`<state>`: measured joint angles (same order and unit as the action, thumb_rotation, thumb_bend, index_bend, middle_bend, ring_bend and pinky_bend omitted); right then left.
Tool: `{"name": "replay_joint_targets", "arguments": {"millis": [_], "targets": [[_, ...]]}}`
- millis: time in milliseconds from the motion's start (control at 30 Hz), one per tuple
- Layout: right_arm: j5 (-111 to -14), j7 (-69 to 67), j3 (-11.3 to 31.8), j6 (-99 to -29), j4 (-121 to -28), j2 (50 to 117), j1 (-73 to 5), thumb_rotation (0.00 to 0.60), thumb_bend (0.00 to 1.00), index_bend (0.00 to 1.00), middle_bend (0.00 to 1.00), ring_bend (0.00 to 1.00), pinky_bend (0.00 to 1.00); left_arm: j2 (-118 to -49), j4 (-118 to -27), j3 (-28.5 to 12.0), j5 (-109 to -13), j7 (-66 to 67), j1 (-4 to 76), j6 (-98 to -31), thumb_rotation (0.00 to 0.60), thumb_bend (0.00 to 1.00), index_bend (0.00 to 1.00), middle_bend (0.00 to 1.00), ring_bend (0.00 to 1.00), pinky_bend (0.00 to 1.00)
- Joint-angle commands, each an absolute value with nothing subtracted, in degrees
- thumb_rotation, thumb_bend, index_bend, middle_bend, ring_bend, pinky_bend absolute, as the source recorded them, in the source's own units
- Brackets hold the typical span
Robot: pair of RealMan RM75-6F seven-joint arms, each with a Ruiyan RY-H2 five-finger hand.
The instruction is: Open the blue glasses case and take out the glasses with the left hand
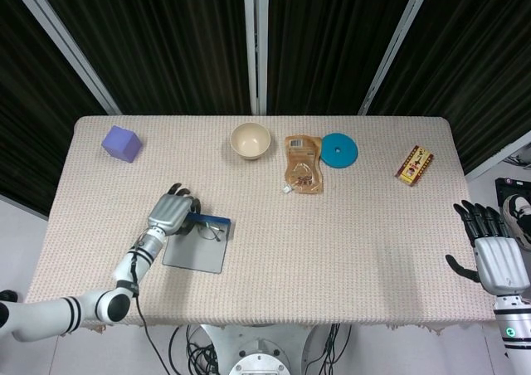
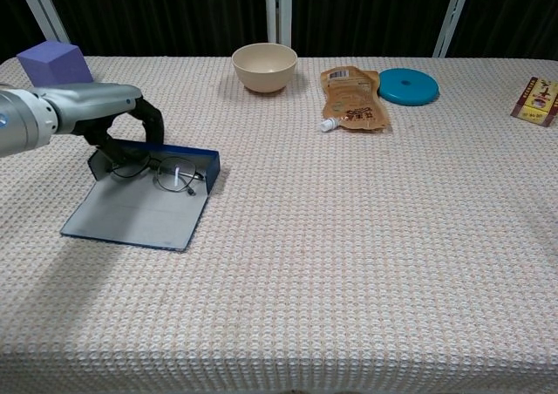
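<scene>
While the blue glasses case (image 2: 139,204) lies open at the near left of the worktop (image 2: 366,254), its lid spread flat toward the robot and its tray on the far side, the opening step looks done and the lifting out is what remains. Inside the tray rest the glasses (image 2: 166,173), their long axis running left to right along the tray, one lens at the left end and the other toward the right. Directly over the left end of that tray sits the left hand (image 2: 118,119), its dark fingers (image 2: 150,120) curled down toward the tray's left end; whether they already pinch the frame or merely touch the case I cannot tell, since the hand hides the contact in both views. So the glasses lie just right of and beneath the hand, and a grasp would call for little more than settling the fingers onto the near temple or left lens rim. Off the near right corner of the worktop hangs the right hand (image 1: 496,255), fingers spread and holding nothing, well apart from the case. Farther back stand a purple cube (image 2: 54,61), a beige bowl (image 2: 264,66), a brown pouch (image 2: 352,98), a blue disc (image 2: 408,86) and a small snack packet (image 2: 540,97).
</scene>
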<state>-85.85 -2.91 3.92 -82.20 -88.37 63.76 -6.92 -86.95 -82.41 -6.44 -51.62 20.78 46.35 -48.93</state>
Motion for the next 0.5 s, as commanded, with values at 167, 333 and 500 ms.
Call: {"name": "replay_joint_targets", "arguments": {"millis": [167,333,500], "targets": [[-85.58,-3.05,4.0,-82.22,-88.32,63.7,-6.84,0.6,0.15,0.01,0.05,0.0,0.0,-86.9,-82.08,-7.82,-54.42,18.62,45.9,-51.04,0.6,0.48,0.54,0.41,0.17,0.02],[-85.23,-3.23,4.08,-82.16,-88.19,63.63,-6.75,0.6,0.15,0.01,0.05,0.0,0.0,-89.45,-78.09,-10.07,-60.07,13.61,45.45,-55.22,0.6,0.48,0.56,0.42,0.17,0.02],[-84.84,-3.48,4.11,-82.11,-88.04,63.57,-6.58,0.6,0.15,0.01,0.05,0.0,0.0,-95.68,-67.82,-11.34,-67.27,4.31,44.95,-60.13,0.6,0.48,0.57,0.45,0.19,0.02]]}}
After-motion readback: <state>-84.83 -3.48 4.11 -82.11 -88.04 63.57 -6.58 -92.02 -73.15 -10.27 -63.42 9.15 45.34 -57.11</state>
